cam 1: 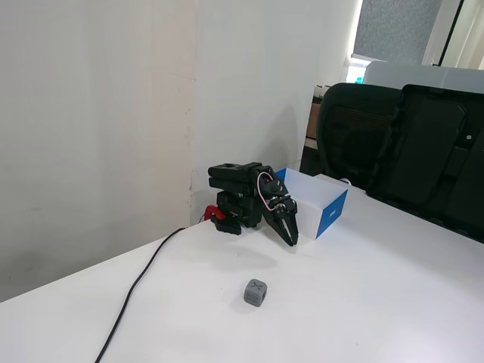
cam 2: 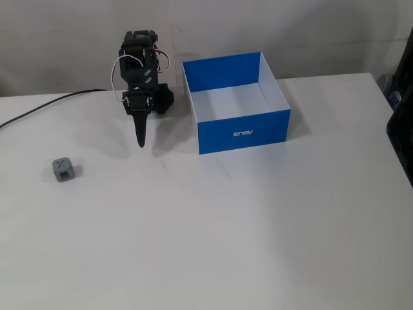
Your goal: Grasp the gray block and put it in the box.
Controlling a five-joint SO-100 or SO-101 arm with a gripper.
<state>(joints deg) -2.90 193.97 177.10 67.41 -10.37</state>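
Observation:
The gray block (cam 1: pixel 255 292) (cam 2: pixel 62 169) is a small rounded cube with an X engraved on top, lying alone on the white table. The box (cam 1: pixel 321 203) (cam 2: pixel 242 133) is open-topped with blue front and far walls, white side walls, a white floor and nothing visible in it. The black arm is folded back near the wall, and its gripper (cam 1: pixel 290 239) (cam 2: pixel 141 143) points down at the table with its fingers together, shut and holding nothing. In both fixed views the gripper sits between block and box, well apart from the block and a short way from the box.
A black cable (cam 1: pixel 136 291) (cam 2: pixel 39 111) runs across the table (cam 1: pixel 378 302) (cam 2: pixel 258 232) from the arm's base. Black office chairs (cam 1: pixel 408 144) stand beyond the far table edge. A white wall (cam 1: pixel 113 113) rises behind the arm.

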